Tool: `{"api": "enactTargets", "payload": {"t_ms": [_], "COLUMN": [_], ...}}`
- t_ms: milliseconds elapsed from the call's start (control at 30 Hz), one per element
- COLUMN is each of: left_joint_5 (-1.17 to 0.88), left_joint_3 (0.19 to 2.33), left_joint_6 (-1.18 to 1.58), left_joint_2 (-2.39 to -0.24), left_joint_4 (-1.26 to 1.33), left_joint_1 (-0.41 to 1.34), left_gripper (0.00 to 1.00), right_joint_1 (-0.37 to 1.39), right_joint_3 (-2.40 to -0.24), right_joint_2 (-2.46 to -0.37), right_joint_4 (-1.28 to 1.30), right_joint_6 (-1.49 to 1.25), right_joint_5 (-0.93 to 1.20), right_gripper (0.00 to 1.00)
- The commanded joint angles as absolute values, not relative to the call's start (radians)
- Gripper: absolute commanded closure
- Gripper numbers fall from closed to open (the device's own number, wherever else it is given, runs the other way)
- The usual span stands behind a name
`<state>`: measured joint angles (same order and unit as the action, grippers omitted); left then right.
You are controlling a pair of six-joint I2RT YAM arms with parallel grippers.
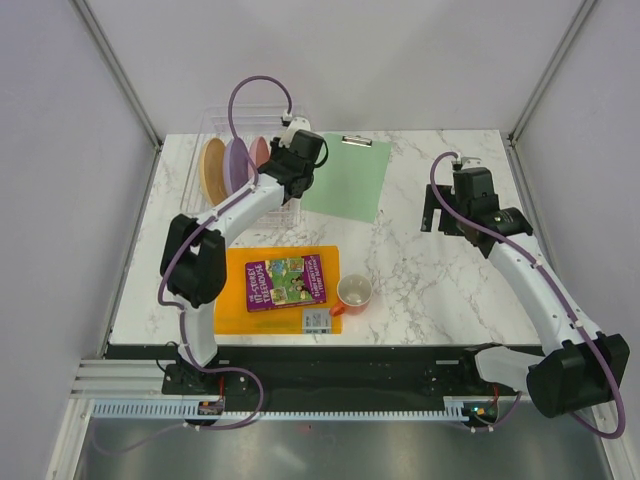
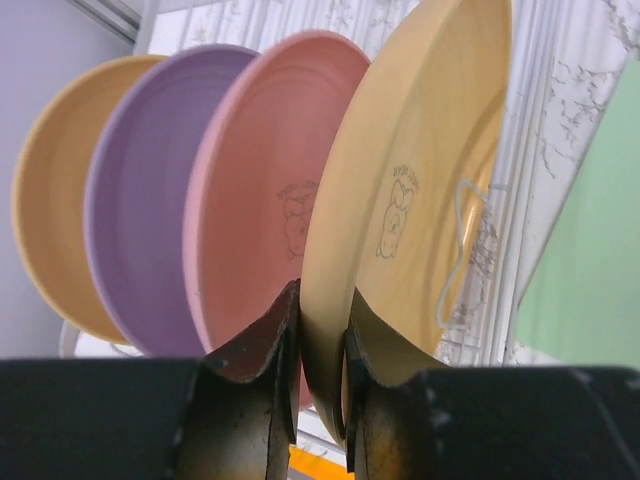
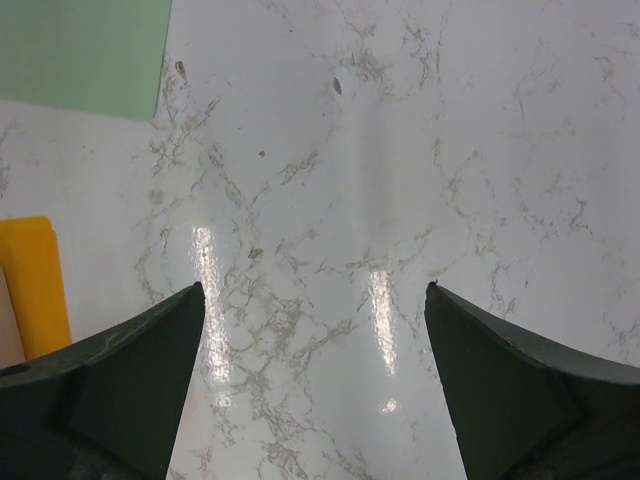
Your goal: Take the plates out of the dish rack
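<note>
The clear dish rack (image 1: 222,118) stands at the table's far left with the plates upright in its slots. In the left wrist view they stand in a row: a yellow-orange plate (image 2: 60,220), the lilac plate (image 2: 150,200), the pink plate (image 2: 270,180) and a second yellow-orange plate (image 2: 420,170). My left gripper (image 2: 322,350) is shut on the lower rim of this nearest yellow-orange plate, which still stands among the rack's wires (image 2: 525,200). In the top view the left gripper (image 1: 290,165) covers that plate. My right gripper (image 3: 315,330) is open and empty over bare marble, at the right of the table (image 1: 432,210).
A green clipboard (image 1: 347,178) lies just right of the rack. An orange cutting board (image 1: 235,300) at the front carries a purple book (image 1: 286,281) and a small grey box (image 1: 317,320). An orange cup (image 1: 354,293) stands at the board's right edge.
</note>
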<state>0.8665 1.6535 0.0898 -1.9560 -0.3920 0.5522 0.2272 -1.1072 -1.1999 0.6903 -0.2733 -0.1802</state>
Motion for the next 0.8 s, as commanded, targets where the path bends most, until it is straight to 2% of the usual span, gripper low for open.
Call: {"api": "enactTargets", "payload": {"t_ms": [0,100,233,400,467,500,533,600,633,767], "left_joint_5": [1.018,1.081,1.147,1.140,1.042,0.993,0.859,0.694,0.537,0.163], "left_joint_3": [1.758,1.802,1.807,1.793,1.799,1.857,1.888,1.904,1.884,1.726], "left_joint_6": [-0.027,-0.110,-0.346,-0.385,-0.284,-0.126,-0.045,0.129,0.176,0.360], "left_joint_2": [-1.939,-1.921,-1.888,-1.793,-1.726,-1.714,-1.698,-1.655,-1.637,-1.548], "left_joint_4": [-0.348,-0.315,-0.137,-0.110,-0.228,-0.321,-0.513,-0.630,-0.665,-0.598], "left_joint_1": [0.564,0.580,0.607,0.635,0.659,0.666,0.667,0.667,0.666,0.650], "left_gripper": [0.98,0.98,0.98,0.98,0.98,0.98,0.98,0.98,0.98,0.98], "right_joint_1": [0.232,0.232,0.230,0.230,0.232,0.232,0.232,0.230,0.230,0.230], "right_joint_3": [-1.106,-1.104,-1.106,-1.127,-1.138,-1.147,-1.150,-1.152,-1.151,-1.123], "right_joint_2": [-1.203,-1.203,-1.203,-1.186,-1.175,-1.170,-1.164,-1.154,-1.143,-1.103], "right_joint_4": [0.666,0.666,0.667,0.669,0.667,0.664,0.658,0.632,0.624,0.529], "right_joint_6": [-0.272,-0.272,-0.275,-0.268,-0.270,-0.275,-0.279,-0.297,-0.317,-0.382], "right_joint_5": [-0.167,-0.161,-0.152,-0.114,-0.083,-0.052,-0.031,0.032,0.058,0.162], "right_gripper": [0.02,0.02,0.02,0.02,0.02,0.02,0.02,0.02,0.02,0.02]}}
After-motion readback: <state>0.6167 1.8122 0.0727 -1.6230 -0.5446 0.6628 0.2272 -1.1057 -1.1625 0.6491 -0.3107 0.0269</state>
